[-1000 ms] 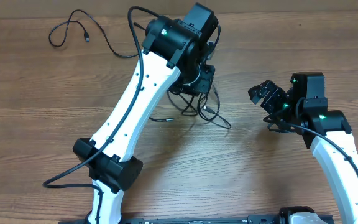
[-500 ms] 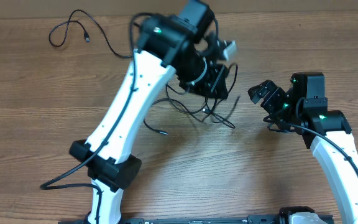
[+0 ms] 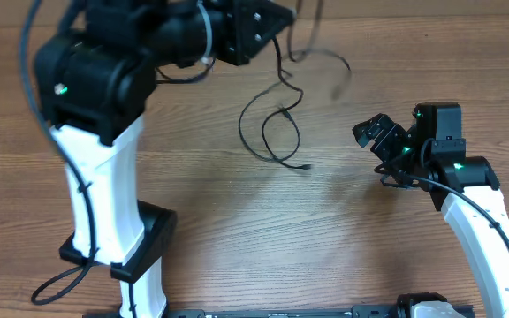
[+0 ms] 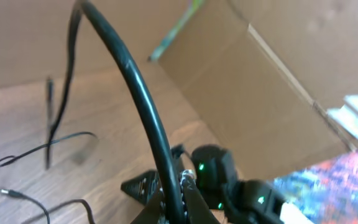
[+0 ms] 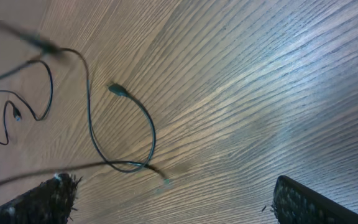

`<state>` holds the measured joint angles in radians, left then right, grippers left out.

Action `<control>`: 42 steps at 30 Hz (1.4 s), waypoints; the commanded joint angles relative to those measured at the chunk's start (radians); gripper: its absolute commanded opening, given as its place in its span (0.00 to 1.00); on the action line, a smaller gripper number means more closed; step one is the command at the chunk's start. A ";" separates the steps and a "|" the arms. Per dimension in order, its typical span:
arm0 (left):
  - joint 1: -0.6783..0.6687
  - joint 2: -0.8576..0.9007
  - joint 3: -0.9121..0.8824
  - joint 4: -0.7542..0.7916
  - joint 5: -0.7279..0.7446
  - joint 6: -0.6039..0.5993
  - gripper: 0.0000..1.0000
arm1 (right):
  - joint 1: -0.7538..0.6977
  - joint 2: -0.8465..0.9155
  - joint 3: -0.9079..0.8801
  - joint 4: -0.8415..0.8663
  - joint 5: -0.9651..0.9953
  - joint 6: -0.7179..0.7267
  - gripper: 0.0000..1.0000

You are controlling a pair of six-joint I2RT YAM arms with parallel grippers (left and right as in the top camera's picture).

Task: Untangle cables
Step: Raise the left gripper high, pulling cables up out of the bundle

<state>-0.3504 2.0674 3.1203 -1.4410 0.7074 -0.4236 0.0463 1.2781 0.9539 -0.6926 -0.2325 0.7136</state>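
Note:
My left gripper (image 3: 275,18) is raised high at the table's far side and is shut on a black cable (image 4: 145,118) that runs up out of its jaws (image 4: 176,200). Thin black cables (image 3: 270,124) hang from it in loose loops. One plug end (image 3: 306,166) lies near the table's middle, and a blurred strand (image 3: 330,60) swings to the right. My right gripper (image 3: 380,141) is open and empty, to the right of the loops. In the right wrist view its open fingers (image 5: 179,202) are above bare wood, with cable loops (image 5: 92,127) and a plug (image 5: 117,91) ahead.
The left arm's white link and black base (image 3: 104,203) stand at the left and hide the far-left part of the table. A cardboard box (image 4: 260,93) stands beyond the table. The right arm (image 3: 475,212) occupies the right front.
My left arm has swung up and to the left, lifting the cable bundle off the table so the strands now hang and swing. The right arm has not moved.

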 commanded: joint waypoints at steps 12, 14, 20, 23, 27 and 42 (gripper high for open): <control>0.018 -0.040 0.022 0.031 0.275 -0.529 0.04 | -0.003 -0.008 0.015 0.006 -0.004 -0.002 1.00; 0.018 -0.040 0.022 0.067 0.286 -0.613 0.04 | -0.003 -0.008 0.015 0.006 -0.004 -0.002 1.00; 0.038 -0.041 0.022 0.186 0.285 -0.929 0.04 | -0.003 -0.008 0.015 0.006 -0.005 -0.002 1.00; 0.067 -0.041 0.022 0.210 0.284 -1.136 0.04 | -0.003 -0.008 0.015 0.006 -0.005 -0.002 1.00; 0.106 -0.040 0.021 0.299 0.281 -1.266 0.04 | -0.003 -0.008 0.015 0.006 -0.004 -0.002 1.00; 0.139 -0.040 0.021 0.678 0.139 -1.662 0.04 | -0.003 -0.008 0.015 0.006 -0.004 -0.002 1.00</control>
<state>-0.2195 2.0460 3.1283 -0.8230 0.9367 -1.9968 0.0463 1.2781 0.9539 -0.6922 -0.2325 0.7136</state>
